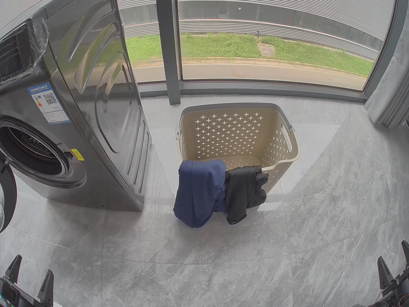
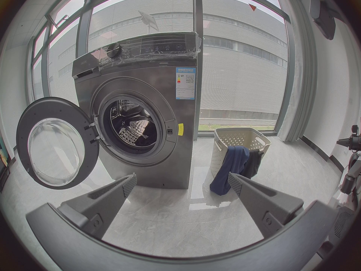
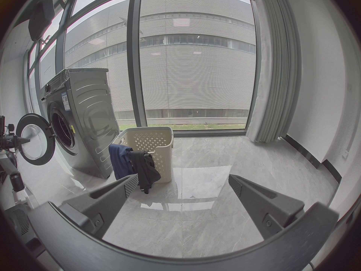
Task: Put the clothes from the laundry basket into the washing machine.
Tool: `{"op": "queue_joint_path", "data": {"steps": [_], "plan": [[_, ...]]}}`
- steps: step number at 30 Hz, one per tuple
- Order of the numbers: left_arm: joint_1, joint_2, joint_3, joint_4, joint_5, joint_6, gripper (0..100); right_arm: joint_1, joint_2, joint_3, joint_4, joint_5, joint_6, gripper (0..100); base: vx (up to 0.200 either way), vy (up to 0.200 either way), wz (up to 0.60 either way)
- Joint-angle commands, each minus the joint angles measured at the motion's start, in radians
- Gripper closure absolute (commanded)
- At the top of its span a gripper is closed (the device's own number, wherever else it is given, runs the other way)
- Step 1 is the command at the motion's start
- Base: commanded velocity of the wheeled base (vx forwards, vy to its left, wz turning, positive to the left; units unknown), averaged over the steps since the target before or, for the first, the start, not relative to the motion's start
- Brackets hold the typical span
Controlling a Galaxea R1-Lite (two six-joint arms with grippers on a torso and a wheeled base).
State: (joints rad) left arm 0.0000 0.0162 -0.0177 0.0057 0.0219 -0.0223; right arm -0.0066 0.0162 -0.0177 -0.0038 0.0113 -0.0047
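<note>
A cream laundry basket stands on the floor right of the grey washing machine. A navy garment and a black garment hang over the basket's near rim. The machine's round door is swung wide, and the drum shows a dark item low inside. My left gripper is open at the near left, far from the basket. My right gripper is open at the near right, with nothing between its fingers. The left wrist view shows the basket beyond the left gripper.
Pale marble floor spreads between me and the basket. A large window with a dark post runs behind. A grey curtain hangs at the far right. The washer door juts out at the left edge.
</note>
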Motion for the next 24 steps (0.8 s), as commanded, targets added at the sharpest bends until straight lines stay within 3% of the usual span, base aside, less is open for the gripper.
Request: {"op": "queue_joint_path", "data": {"steps": [1, 7, 24], "plan": [[0.0, -0.012, 0.016, 0.0, 0.0, -0.002, 0, 0.0, -0.007, 0.018, -0.001, 0.001, -0.001, 0, 0.2, 0.0, 0.0], [0.0, -0.012, 0.015, 0.0, 0.001, -0.004, 0, 0.0, -0.005, 0.018, 0.001, 0.006, -0.003, 0, 0.2, 0.0, 0.0], [0.0, -0.012, 0.015, 0.0, 0.006, -0.005, 0, -0.001, -0.005, 0.018, -0.002, 0.015, -0.009, 0, 0.0, 0.0, 0.0]]}}
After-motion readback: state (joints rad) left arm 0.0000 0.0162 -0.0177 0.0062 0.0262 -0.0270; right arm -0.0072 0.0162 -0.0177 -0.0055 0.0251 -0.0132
